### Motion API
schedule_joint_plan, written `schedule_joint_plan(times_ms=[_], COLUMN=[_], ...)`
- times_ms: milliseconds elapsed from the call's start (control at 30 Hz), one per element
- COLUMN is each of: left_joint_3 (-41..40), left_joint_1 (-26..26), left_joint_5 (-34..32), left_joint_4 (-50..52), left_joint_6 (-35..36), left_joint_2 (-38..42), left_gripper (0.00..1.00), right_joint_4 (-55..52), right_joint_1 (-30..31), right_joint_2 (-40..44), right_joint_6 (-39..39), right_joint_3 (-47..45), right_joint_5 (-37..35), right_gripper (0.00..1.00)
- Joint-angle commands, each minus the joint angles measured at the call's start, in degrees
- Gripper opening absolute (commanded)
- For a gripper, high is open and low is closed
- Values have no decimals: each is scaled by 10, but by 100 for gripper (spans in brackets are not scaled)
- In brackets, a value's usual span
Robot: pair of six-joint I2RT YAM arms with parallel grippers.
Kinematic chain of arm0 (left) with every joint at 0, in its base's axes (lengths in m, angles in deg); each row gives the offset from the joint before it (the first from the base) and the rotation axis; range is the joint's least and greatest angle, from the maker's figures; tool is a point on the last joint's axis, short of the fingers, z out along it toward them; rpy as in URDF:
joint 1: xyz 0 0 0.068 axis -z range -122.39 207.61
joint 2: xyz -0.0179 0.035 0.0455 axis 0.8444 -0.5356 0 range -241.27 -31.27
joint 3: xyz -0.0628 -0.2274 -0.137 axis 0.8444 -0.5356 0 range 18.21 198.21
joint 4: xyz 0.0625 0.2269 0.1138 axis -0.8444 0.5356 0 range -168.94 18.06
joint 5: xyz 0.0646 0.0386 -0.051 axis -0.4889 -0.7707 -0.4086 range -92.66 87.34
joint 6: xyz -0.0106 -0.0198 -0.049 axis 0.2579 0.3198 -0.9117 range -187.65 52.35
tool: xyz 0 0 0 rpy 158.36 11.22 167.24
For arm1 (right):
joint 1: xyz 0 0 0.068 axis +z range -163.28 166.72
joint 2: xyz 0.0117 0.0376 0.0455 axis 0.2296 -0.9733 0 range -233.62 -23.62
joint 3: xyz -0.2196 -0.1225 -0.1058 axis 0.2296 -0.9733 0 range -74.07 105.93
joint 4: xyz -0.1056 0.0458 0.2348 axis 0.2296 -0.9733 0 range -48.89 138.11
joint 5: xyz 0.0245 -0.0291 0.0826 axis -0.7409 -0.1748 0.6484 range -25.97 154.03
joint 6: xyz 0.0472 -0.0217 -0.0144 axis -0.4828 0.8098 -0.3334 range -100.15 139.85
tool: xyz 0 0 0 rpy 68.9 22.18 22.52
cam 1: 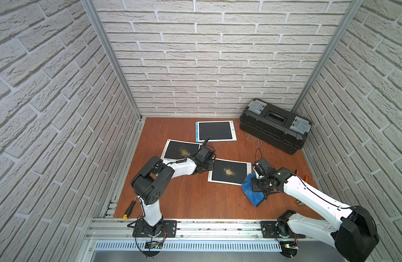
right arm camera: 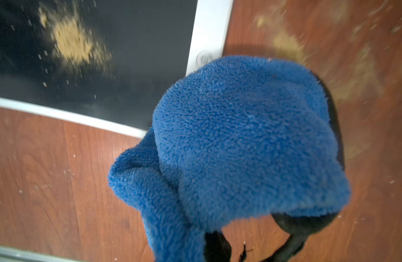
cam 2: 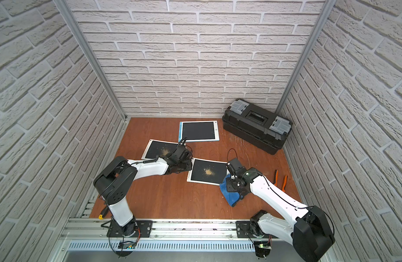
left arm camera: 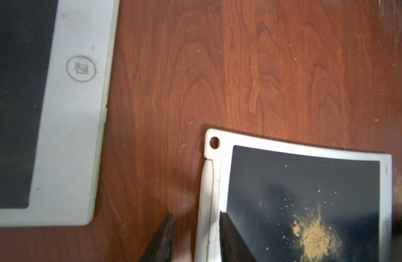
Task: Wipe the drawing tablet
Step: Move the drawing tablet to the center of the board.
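While in right gripper [cam 1: 257,185], cloth [cam 1: 252,195] beside tablet [cam 1: 220,172].

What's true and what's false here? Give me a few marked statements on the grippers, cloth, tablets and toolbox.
1. The right gripper holds the cloth. True.
2. All three tablets are dirty. False: the far tablet is clean.
3. The box stands open. False: the toolbox is shut.
4. The left gripper has its jaws either side of the near tablet edge. True.
5. The cloth covers the dirt on the near tablet. False: the powder lies bare; the cloth is at the tablet's corner.
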Motion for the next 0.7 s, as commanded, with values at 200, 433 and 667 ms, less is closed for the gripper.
schedule_joint_plan(times_ms=[200, 433, 667], left_joint_3=[-49, -70, -80], left_joint_1=[5, 5, 3], left_joint_5=[17, 20, 20], left_joint_4=[48, 39, 42], left_joint_6=[-3, -5, -2], left_joint_2=[-28, -25, -14], left_gripper=[36, 36, 36], right_joint_4=[89, 136, 139], right_joint_1=[85, 40, -1], right_joint_2=[-29, -127, -186], right_joint_6=[-113, -93, -59], right_joint_3=[-54, -2, 64], right_joint_5=[-4, -14, -18], right_gripper=[3, 3, 3])
